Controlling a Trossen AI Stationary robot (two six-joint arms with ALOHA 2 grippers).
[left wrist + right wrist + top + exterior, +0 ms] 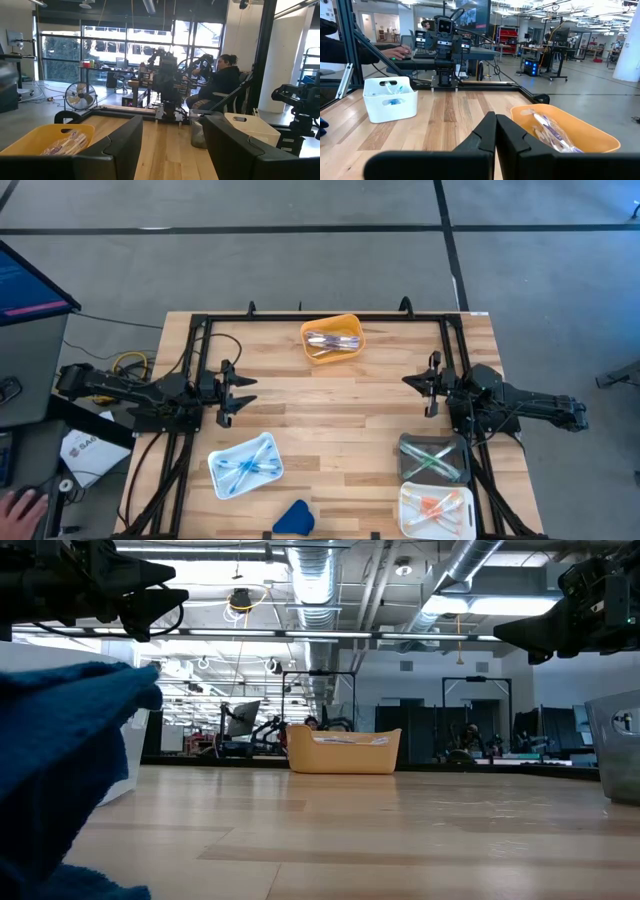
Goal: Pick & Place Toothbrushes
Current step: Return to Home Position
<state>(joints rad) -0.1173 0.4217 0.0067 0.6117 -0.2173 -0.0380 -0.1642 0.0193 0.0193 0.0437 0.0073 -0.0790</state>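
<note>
Toothbrushes lie sorted in four containers. Purple ones (333, 341) lie in a yellow bin (350, 352) at the far middle. Blue ones (246, 467) lie in a pale tray (222, 480) at the near left. Green ones (432, 460) are in a grey tray (410, 445), and orange ones (437, 505) in a white tray (410, 520), both at the near right. My left gripper (243, 392) hovers open at the table's left, above the wood. My right gripper (406, 381) hovers shut at the right. Both point toward the table's middle and hold nothing.
A dark-blue wedge (293, 518) lies at the near edge and fills the low view's left. A black frame (320, 317) rims the table. A person's hand (20, 505) shows off the table's near left. Bare wood (330, 420) spans the middle.
</note>
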